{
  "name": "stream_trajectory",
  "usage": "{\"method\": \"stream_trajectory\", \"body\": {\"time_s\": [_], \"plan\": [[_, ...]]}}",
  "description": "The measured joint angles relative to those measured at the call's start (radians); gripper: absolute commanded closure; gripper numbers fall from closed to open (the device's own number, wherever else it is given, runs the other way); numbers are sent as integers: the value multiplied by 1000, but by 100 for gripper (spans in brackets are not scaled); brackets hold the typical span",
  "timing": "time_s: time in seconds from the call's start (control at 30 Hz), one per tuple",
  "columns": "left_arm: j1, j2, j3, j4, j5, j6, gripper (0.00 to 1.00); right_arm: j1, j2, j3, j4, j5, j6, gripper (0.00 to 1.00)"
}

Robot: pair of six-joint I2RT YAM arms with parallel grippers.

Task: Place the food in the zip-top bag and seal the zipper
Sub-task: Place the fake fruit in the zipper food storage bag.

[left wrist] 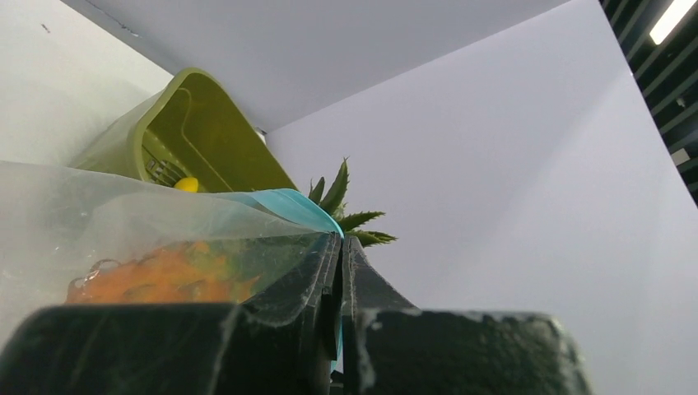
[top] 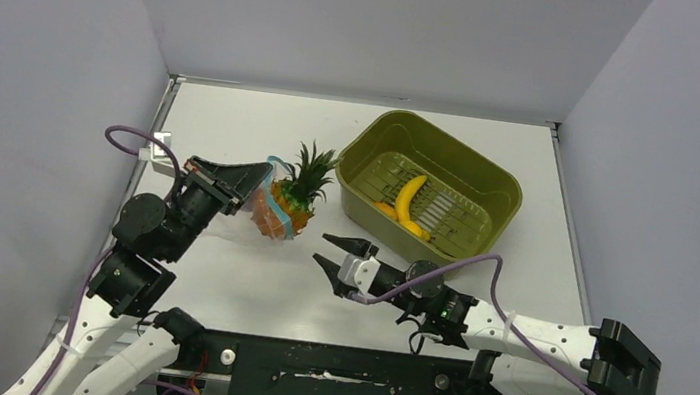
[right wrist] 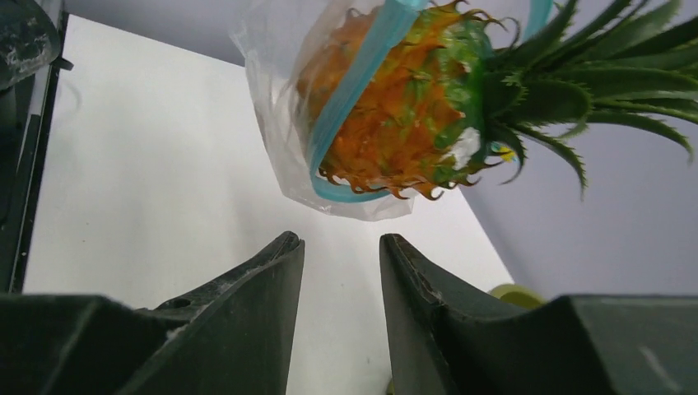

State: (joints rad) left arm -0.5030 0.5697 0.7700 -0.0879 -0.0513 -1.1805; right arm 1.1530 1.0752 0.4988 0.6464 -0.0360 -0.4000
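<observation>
An orange toy fruit with a green leafy top [top: 296, 194] sits body-first in the mouth of the clear zip-top bag [top: 268, 216], its leaves sticking out. My left gripper [top: 260, 180] is shut on the bag's teal zipper strip [left wrist: 288, 206] and holds the mouth up; the fruit [left wrist: 165, 276] shows through the plastic. My right gripper [top: 330, 252] stands open with nothing in it, a short way in front of the fruit [right wrist: 395, 115] and bag [right wrist: 272, 123]. A yellow banana [top: 409, 200] and a yellow-orange piece [top: 386, 209] lie in the basin. No purple-pink piece shows.
The olive-green basin [top: 489, 179] stands at the back right, close to the fruit's leaves. White walls close in the table on three sides. The black base rail [top: 335, 367] runs along the near edge.
</observation>
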Motion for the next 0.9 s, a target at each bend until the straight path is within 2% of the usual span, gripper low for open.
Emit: {"method": "stream_trajectory", "body": {"time_s": [0.13,0.37,0.9], "plan": [[0,-5,25,0,1,-10,100,0,54,0,56,-67,-129,60],[0,-26,34,2,0,-24,100,7,183,0,161,-99,-252,60],[0,-33,63,-4,0,-31,100,27,395,59,459,-45,-338,69]]}}
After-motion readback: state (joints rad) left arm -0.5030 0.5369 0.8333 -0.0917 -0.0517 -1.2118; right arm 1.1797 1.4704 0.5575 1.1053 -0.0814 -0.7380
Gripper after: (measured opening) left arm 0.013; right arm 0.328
